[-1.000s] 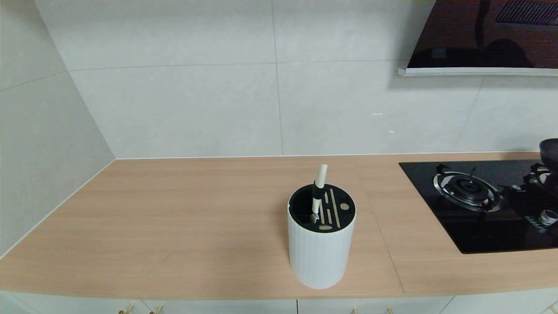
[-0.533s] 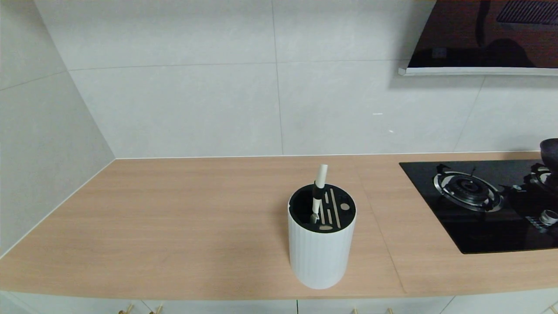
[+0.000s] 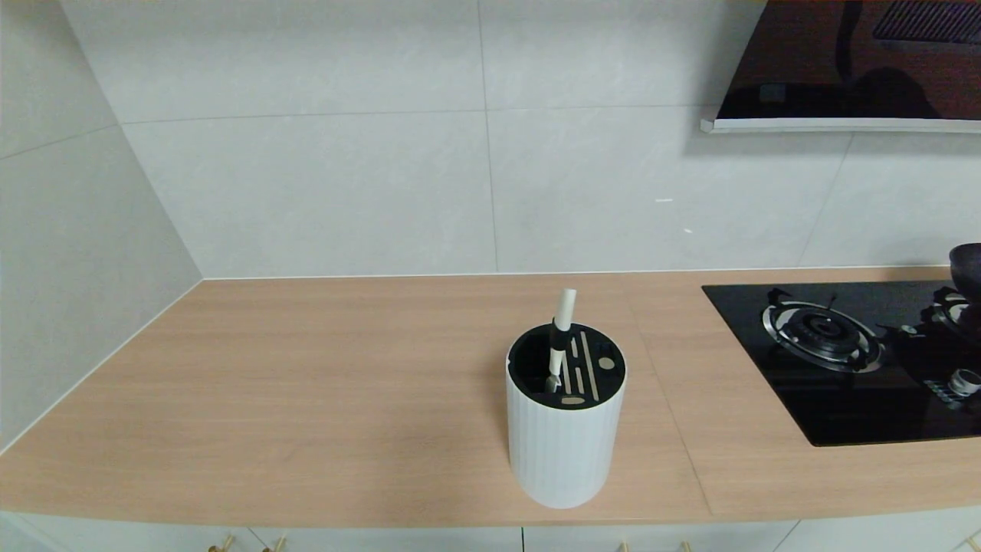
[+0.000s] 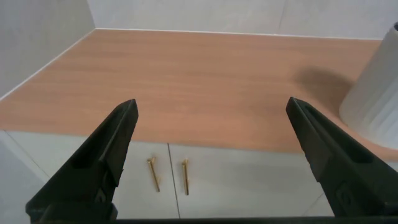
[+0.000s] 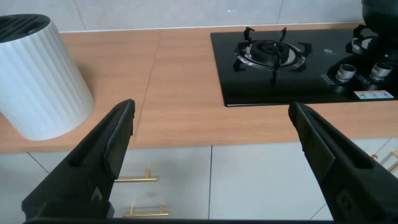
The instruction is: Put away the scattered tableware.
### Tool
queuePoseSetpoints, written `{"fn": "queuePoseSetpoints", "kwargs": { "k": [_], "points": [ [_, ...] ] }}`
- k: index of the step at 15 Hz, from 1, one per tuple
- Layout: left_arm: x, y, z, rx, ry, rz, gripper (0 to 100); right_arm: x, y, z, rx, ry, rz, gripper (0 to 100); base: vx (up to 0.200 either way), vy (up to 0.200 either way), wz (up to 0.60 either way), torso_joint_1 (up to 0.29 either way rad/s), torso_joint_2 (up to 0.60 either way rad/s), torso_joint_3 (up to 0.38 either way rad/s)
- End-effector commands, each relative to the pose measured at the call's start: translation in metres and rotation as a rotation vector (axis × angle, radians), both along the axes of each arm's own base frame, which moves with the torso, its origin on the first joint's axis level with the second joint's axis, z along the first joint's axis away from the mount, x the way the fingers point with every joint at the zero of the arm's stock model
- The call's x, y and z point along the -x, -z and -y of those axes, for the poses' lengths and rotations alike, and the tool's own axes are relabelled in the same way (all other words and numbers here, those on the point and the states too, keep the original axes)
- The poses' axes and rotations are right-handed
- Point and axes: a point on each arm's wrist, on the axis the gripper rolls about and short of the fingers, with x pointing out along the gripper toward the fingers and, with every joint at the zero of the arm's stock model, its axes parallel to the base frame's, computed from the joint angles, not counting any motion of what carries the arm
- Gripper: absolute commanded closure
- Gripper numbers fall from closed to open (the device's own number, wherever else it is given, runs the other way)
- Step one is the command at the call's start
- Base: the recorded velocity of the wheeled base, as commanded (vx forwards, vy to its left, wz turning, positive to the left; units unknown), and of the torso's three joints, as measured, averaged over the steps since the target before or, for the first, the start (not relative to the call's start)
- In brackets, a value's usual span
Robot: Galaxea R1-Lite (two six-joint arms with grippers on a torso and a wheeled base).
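Note:
A white ribbed cylindrical holder [image 3: 565, 429] with a black slotted top stands near the front edge of the wooden counter [image 3: 322, 383]. A utensil with a white and black handle [image 3: 560, 330] sticks up out of it, tilted slightly. My left gripper [image 4: 211, 118] is open, held in front of the counter's front edge with nothing between its fingers; the holder [image 4: 373, 87] is off to one side of it. My right gripper [image 5: 211, 118] is also open and empty, in front of the counter edge, between the holder [image 5: 37, 78] and the stove [image 5: 298, 62].
A black gas stove [image 3: 851, 353] with burner grates is set into the counter at the right, with a dark pot [image 3: 967, 264] at its far edge. A range hood [image 3: 851, 69] hangs above. White cabinet doors with gold handles [image 4: 168, 177] lie below the counter.

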Motion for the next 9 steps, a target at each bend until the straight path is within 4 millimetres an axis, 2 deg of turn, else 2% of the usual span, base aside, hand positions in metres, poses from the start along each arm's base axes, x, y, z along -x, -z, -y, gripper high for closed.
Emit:
{"fn": "queuePoseSetpoints", "kwargs": {
  "k": [1, 3, 9],
  "points": [
    [-0.0002, 0.0019, 0.0005, -0.033, 0.024, -0.023, 0, -0.0002, 0.0002, 0.0, -0.001, -0.001, -0.002, 0, 0.0, 0.0, 0.0, 0.0, 0.0, 0.0],
    [-0.0003, 0.0026, 0.0012, -0.091, 0.054, -0.032, 0, -0.0002, 0.0002, 0.0, -0.001, -0.001, -0.002, 0, 0.0, 0.0, 0.0, 0.0, 0.0, 0.0],
    [-0.0003, 0.0021, 0.0012, -0.007, 0.055, -0.022, 0, -0.0002, 0.0003, 0.0, 0.001, -0.002, -0.004, 0, 0.0, 0.0, 0.0, 0.0, 0.0, 0.0]
  ]
}}
